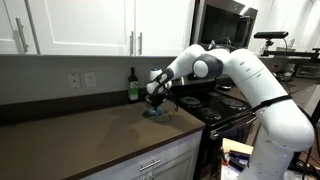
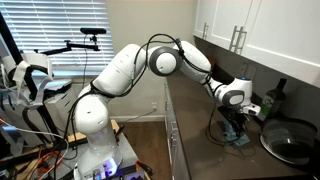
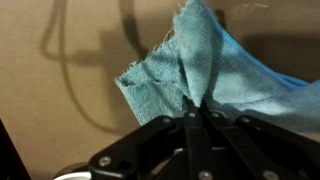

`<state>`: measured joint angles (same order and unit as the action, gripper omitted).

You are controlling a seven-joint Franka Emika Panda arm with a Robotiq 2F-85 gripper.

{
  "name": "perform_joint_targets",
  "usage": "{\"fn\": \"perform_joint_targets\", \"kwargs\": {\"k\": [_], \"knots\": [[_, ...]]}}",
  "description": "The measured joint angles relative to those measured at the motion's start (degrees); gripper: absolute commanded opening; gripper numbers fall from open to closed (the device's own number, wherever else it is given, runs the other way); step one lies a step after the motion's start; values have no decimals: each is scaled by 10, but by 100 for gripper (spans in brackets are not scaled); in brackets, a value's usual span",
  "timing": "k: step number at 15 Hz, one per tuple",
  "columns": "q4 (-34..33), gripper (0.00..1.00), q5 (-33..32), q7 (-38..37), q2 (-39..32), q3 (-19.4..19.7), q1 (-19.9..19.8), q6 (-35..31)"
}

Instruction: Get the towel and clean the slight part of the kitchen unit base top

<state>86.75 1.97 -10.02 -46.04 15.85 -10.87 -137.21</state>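
claw (image 3: pixel 195 110) is clamped on a thin ridge of the blue towel (image 3: pixel 205 65), jaws nearly meeting; the rest of the cloth fans out past the tips, one frayed edge showing

towel sits bunched on the desk (image 1: pixel 90 130), out from the dark bottle (image 1: pixel 133 85) toward the front edge, near it but not touching

risks from here, my read:
- the pinch is shallow, so friction on the desk during a wipe could pull the fold out of the jaws and the claw would run on bare
- the cloth is bunched, not flat, so the contact patch looks small and a stroke may clean little or roll the cloth up further
- too much downward push puts the fingertips on the desk instead of the cloth
- a stroke back toward the wall could clip the bottle; it's tall and narrow, so it probably tips easily

around it:
- the bottle stands upright against the backsplash and is close enough to obstruct
- the stove (image 1: pixel 215 103) is to the side of the bottle, just past the towel; a stroke that way drags cloth onto the cooktop
- something dark and round (image 2: pixel 292 142) lies on that side, pan or burner, can't tell
- wall outlets (image 1: pixel 82 79) are on the opposite side of the bottle from the stove, well clear
- white cabinets (image 1: pixel 100 25) hang above the bottle, no conflict at this arm height

safest stroke looks like one away from the bottle, along the bare desk on the outlet side
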Motion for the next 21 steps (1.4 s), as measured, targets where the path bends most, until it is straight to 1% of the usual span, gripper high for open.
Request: {"fn": "perform_joint_targets", "kwargs": {"k": [5, 10, 13, 18, 21], "knots": [[56, 4, -4, -1, 35, 1, 3, 0], [137, 4, -21, -1, 87, 1, 19, 3], [174, 4, -36, -1, 109, 0, 29, 4], [209, 4, -62, -1, 131, -5, 43, 7], [219, 4, -76, -1, 139, -10, 52, 21]]}}
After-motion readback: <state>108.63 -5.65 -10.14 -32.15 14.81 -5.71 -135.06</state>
